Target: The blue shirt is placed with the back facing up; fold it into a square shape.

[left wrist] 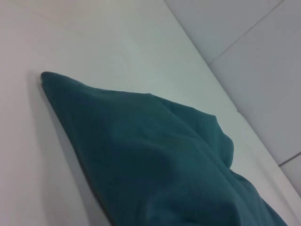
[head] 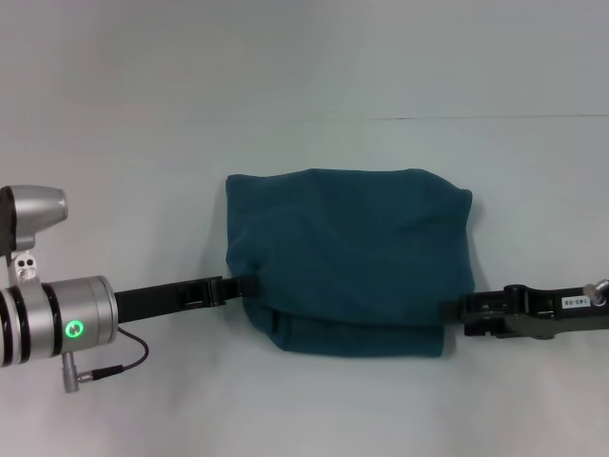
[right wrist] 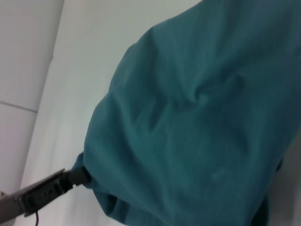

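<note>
White tabletop (head: 143,124) carries the blue shirt (head: 352,257), soft and floppy, spanning between left gripper (head: 249,286) and right gripper (head: 455,309); the left jaw pair grips its side edge; whether the right one does too, I cannot tell.

The blue shirt (head: 347,257) lies folded at the middle of the bench (head: 304,76). The left pincer (head: 249,286) meets its left edge low down; the right pincer (head: 455,310) meets its right edge, near the front corner.
</note>
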`<state>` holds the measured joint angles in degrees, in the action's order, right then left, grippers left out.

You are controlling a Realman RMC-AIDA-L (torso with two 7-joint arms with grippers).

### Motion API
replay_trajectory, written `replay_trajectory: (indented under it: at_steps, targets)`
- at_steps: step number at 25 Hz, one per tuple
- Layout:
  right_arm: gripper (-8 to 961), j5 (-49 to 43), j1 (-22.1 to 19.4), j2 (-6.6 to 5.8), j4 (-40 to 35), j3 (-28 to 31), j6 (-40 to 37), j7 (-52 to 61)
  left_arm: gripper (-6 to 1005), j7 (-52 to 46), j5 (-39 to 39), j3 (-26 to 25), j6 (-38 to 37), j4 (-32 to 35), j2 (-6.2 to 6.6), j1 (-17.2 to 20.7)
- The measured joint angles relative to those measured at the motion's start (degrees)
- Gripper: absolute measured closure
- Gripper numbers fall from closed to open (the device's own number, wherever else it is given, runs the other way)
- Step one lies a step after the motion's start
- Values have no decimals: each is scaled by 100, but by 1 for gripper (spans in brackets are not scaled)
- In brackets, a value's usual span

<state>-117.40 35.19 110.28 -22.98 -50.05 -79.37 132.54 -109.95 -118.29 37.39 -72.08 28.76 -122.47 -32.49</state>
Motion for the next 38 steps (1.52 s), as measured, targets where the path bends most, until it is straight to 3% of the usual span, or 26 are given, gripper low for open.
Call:
replay_trajectory:
  at_steps: [13,31,38]
  targets:
    - [216,25,23,198,163,311,237,180,950,1,9,-9,1,-12,-28,-87]
    - [235,22,73,308,320,335,636,224,950,0,9,-37,10,-11,-32,-83]
    - [423,34,94,399,320,407,932,199,950,0,9,-39,48,-11,-49,-64]
